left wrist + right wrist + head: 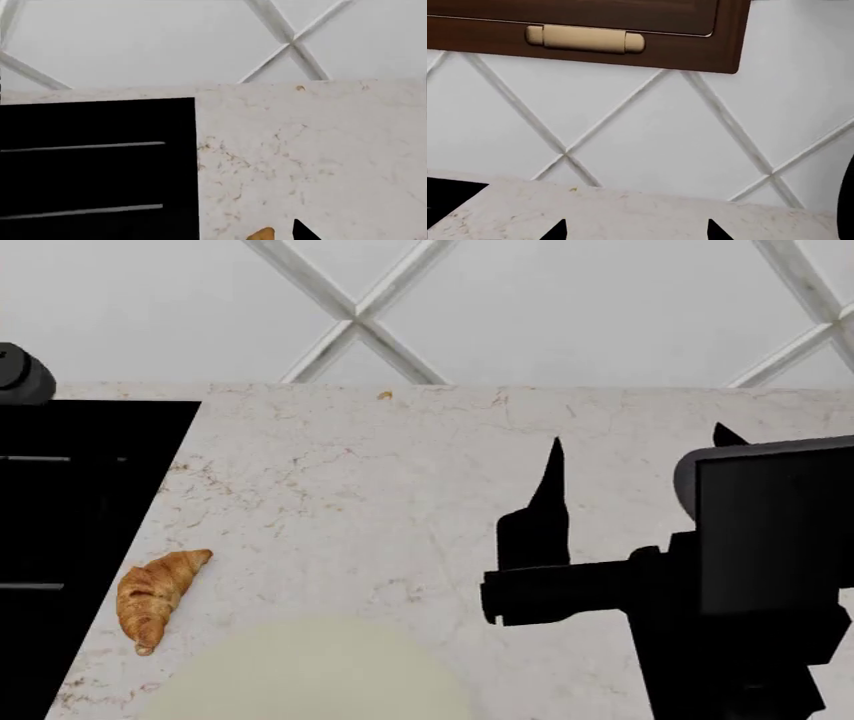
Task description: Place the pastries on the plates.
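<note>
Marble bench (400,510), pale with brown veining, fills most of the head view and runs back to a white wall (561,310) crossed by diagonal tile lines. A black cooktop (67,540) is set into the bench at its left edge. The right arm's dark body (761,570) stands over the bench on the right, and the right hand (638,445) has its two pointed fingers spread wide apart, holding nothing. The cream plate (314,670) lies at the near edge of the bench, partly cut off by the frame. The croissant (154,595) lies on the bench just beside that plate, between it and the cooktop, not touching either. Of the left hand only one dark fingertip (303,231) shows in its wrist view, close to the croissant's end (261,234); its state cannot be told. A brown cabinet door (627,30) with a tan handle (584,39) hangs above the wall.
</note>
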You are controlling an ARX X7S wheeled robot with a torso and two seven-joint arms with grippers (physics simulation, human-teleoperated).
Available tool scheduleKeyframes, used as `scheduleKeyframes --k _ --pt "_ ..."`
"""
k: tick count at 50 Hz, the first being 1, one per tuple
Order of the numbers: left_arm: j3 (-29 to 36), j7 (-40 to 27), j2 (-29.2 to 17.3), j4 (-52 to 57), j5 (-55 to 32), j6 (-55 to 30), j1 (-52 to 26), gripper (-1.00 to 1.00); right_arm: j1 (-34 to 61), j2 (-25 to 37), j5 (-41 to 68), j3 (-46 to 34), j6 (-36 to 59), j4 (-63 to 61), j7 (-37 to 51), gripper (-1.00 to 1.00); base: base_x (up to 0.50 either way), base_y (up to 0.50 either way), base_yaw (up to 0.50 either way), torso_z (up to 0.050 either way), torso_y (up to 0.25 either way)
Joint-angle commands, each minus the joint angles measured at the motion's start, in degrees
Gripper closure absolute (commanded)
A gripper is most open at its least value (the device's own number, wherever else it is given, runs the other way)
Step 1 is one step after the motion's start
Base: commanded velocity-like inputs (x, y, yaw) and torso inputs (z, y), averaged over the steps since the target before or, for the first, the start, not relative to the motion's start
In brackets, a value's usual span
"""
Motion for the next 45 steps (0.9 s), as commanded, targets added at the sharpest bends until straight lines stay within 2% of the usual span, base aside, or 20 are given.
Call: scheduleKeyframes --k 1,7,17,20,23,27,30,45 --pt "16.49 12.54 1.9 -24.71 7.25 3.32 -13.72 -1.0 -4.27 0.23 -3.01 0.74 -2.2 0.03 -0.55 -1.0 0.0 0.0 0.0 0.0 0.0" --pt "24.45 20.06 5.37 -38.7 13.95 10.72 -18.63 -1.0 -6.02 0.85 -2.64 1.46 -2.81 -0.37 -0.92 -1.0 0.0 0.0 0.0 0.0 0.0" --pt "30.2 26.41 10.53 -56.9 20.29 19.56 -22.51 -1.0 -7.69 1.84 -2.0 3.37 -3.95 0.42 -1.24 -1.0 0.0 0.0 0.0 0.0 0.0" --pt "30.44 26.55 11.23 -58.61 20.77 20.63 -22.46 -1.0 -8.91 1.83 -2.92 3.37 -4.63 0.62 -2.03 -1.0 0.0 0.0 0.0 0.0 0.0" --pt "29.47 24.38 10.5 -55.02 19.73 18.81 -20.88 -1.0 -9.26 2.02 -3.24 3.23 -4.86 0.61 -2.71 -1.0 0.0 0.0 0.0 0.0 0.0" --pt "25.51 17.5 6.49 -37.93 14.2 9.74 -15.14 -1.0 -9.38 1.93 -4.0 2.81 -5.19 1.1 -3.48 -1.0 0.0 0.0 0.0 0.0 0.0" --pt "22.74 14.07 4.9 -30.81 10.93 5.12 -12.46 -1.0 -9.36 1.62 -4.34 2.42 -5.43 1.22 -3.86 -1.0 0.0 0.0 0.0 0.0 0.0" --pt "17.85 8.33 2.81 -23.59 6.49 0.16 -7.13 -1.0 -9.31 1.34 -3.99 1.62 -5.48 1.23 -4.11 -1.0 0.0 0.0 0.0 0.0 0.0"
